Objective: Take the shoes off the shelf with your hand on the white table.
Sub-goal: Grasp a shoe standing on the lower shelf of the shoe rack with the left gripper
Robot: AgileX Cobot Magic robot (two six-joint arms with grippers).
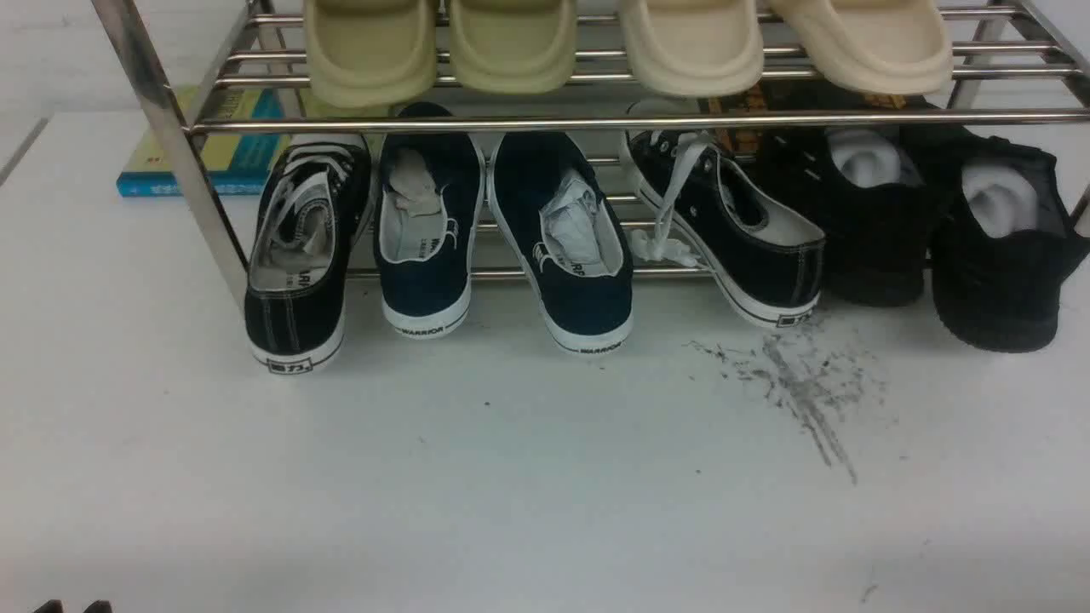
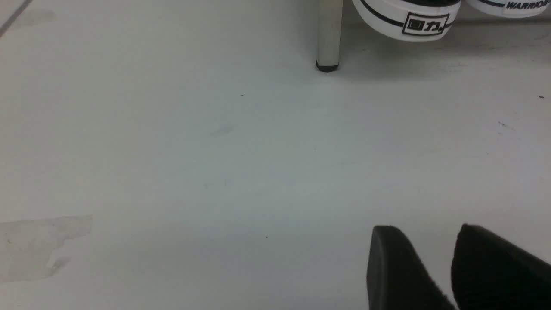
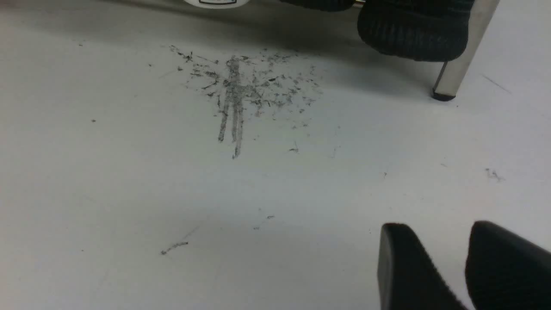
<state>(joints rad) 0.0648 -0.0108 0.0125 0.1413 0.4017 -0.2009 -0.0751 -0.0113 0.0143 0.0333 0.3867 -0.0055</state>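
Two navy shoes (image 1: 558,298) whole in front view only; left fingers (image 2: 400,267) and right fingers (image 3: 409,267) spread.

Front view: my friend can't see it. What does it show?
Two navy slip-on shoes rest heels-out on the lower tier of the chrome shelf, between black lace-up sneakers, all-black sneakers further right. Cream slippers sit above; the white table in front has a grey scuff.
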